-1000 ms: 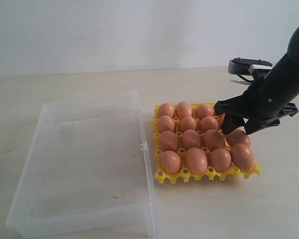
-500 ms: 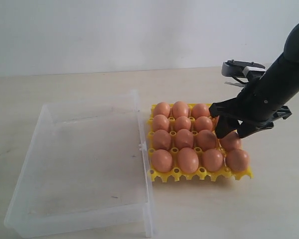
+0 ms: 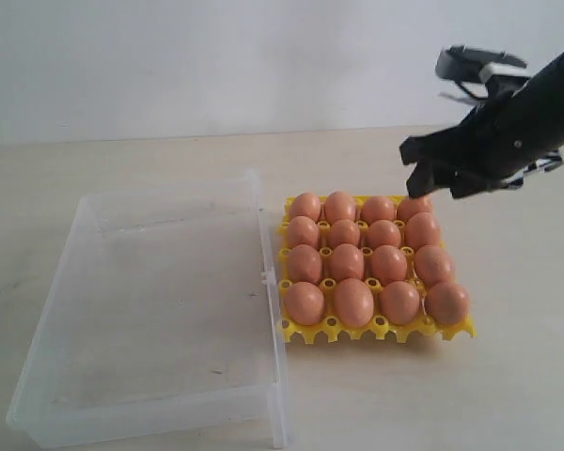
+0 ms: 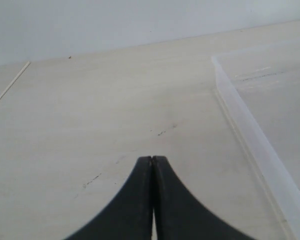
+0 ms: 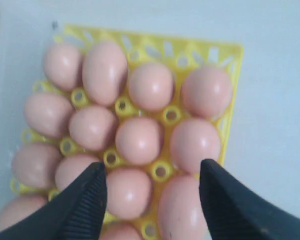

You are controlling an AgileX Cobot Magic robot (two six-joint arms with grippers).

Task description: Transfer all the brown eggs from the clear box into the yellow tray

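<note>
The clear box (image 3: 160, 310) is seen just left of the yellow tray (image 3: 376, 332), and nothing is held in it. On the side of the box away from the tray, the left claw (image 4: 152, 165) is shown pressed fully together over the bare tabletop (image 4: 90, 110), with nothing between its fingers. The tray has been kept where it lay half a second ago. All sixteen cells are filled with the brown eggs (image 3: 347, 262), one to a cell, and the far-right egg, earlier covered, is now exposed. The right claw (image 3: 437, 183) has been lifted from that corner and is held above the tray's far right corner, spread wide and empty, clear of the eggs.
</note>
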